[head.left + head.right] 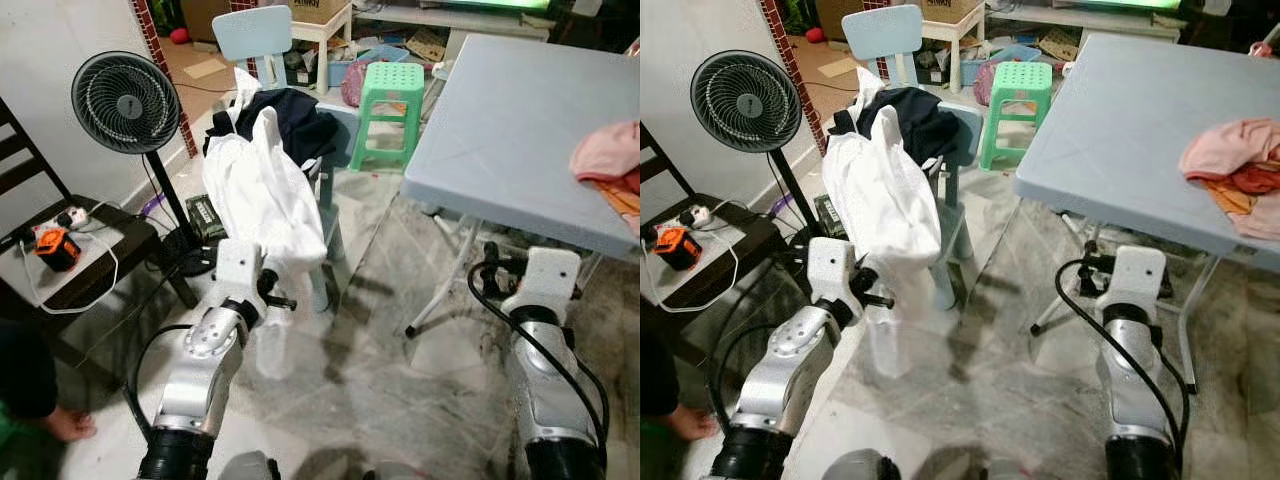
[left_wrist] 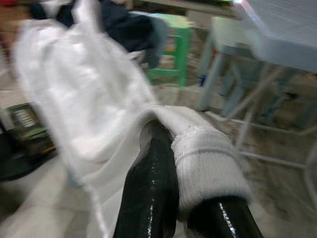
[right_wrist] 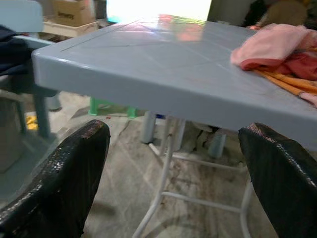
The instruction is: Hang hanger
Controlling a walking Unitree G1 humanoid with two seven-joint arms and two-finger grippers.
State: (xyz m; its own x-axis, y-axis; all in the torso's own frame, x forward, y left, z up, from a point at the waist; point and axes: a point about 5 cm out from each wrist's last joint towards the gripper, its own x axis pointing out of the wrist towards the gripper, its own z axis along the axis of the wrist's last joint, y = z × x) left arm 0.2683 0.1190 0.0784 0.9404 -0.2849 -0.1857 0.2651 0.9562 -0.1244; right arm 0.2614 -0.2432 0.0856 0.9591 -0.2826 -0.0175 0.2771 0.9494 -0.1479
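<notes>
The white garment [image 1: 262, 190] is soft matt cloth with a ribbed knit cuff [image 2: 205, 161], which sits between the glossy black fingers of the left gripper [image 2: 190, 218]. The grey table [image 3: 163, 69] looks like smooth moulded plastic on thin white metal legs, bearing rumpled pink cloth [image 3: 277, 44]. The floor [image 1: 400, 370] is mottled, faintly shiny stone.
</notes>
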